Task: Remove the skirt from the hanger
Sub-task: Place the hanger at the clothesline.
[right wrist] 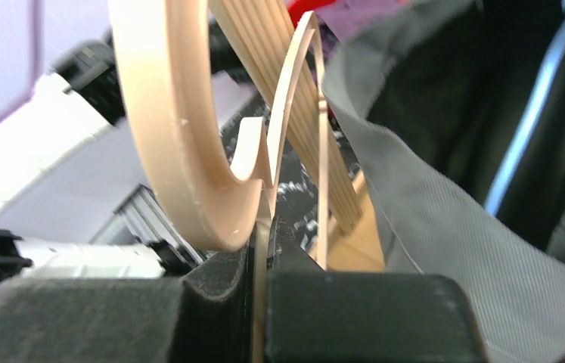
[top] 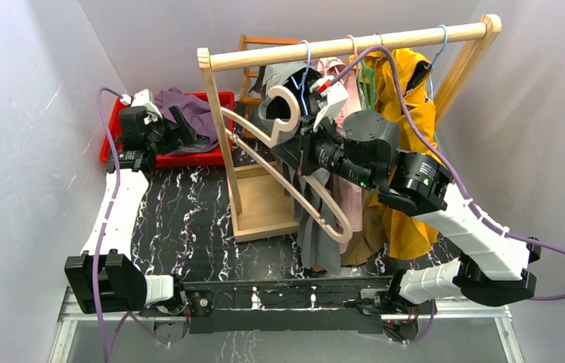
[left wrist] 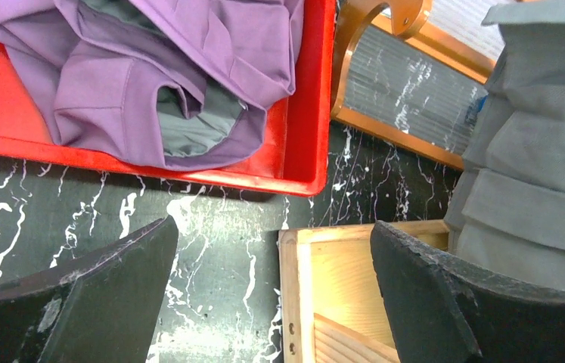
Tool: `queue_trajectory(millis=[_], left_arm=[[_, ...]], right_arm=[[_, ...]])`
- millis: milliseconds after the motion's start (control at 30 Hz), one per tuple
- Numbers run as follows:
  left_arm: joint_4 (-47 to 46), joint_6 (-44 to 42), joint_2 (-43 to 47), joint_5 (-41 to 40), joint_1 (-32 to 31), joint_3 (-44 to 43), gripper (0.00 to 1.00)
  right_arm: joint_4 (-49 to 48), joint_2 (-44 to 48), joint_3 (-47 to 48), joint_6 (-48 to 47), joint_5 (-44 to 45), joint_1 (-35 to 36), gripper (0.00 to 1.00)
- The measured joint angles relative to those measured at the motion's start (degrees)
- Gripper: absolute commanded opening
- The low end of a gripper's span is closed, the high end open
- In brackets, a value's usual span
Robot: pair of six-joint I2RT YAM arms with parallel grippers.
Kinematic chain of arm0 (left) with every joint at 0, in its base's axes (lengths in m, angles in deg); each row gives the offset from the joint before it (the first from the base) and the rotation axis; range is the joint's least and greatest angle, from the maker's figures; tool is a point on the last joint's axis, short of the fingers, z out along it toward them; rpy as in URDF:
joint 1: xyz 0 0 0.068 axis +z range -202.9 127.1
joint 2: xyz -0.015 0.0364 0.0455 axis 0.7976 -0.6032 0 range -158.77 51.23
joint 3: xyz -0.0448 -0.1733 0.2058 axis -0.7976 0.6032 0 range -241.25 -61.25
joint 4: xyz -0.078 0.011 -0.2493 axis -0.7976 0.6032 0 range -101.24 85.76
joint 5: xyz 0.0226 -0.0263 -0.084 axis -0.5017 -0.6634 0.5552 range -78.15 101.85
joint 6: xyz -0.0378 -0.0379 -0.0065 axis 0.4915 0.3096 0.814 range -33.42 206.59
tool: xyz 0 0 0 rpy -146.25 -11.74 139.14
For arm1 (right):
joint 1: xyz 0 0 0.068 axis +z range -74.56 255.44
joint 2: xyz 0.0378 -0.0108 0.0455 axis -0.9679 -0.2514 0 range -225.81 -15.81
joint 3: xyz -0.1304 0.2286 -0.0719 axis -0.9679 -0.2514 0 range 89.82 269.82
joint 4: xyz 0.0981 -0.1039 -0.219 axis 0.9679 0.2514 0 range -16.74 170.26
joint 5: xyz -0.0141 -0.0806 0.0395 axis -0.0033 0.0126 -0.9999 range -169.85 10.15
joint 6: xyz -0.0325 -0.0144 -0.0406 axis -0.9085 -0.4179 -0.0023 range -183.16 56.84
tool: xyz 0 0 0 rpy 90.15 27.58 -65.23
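Because the right hand (right wrist: 264, 291) is clamped on the neck of the pale curved wooden hanger (right wrist: 181, 151), just under its hook, the hanger hangs tilted, off the round wooden clothes rail (top: 355, 45) and to its left. That probably gives the other arm access. The grey pleated skirt (left wrist: 536, 151) hangs against the hanger's right side; can't tell if it's still looped on. The left hand (left wrist: 275, 295) is empty, fingers wide apart, over the black marbled bench (left wrist: 211, 227), between the red plastic bin (left wrist: 305, 113) with its purple garment (left wrist: 188, 60) and the skirt. It isn't reaching for the fabric.
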Motion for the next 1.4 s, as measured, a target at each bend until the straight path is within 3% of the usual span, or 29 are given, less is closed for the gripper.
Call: queue_trajectory(millis=[267,533,1067,1400], left_arm=[[-2.5,0.3,2.8,0.1,-1.0,8.0,0.98],[-1.4,0.5,4.0,-1.5,-2.2,8.4,0.98],[3.8,-2.4,7.9,-2.9,-7.2,4.7,0.98],[9.2,-2.2,9.8,-11.8,-7.5,2.5,0.98]], right_arm=[[-15.7,-2.3,-0.6,0.0,-0.1,-0.1,0.0],[-29.4,-5.1,-4.1,-1.4,2.1,-0.4,0.0],[-42.3,-13.5,-3.9,-4.3,8.4,-0.2,0.0],[-50.4,-19.0,-2.3,-13.5,24.0,5.2,0.0]])
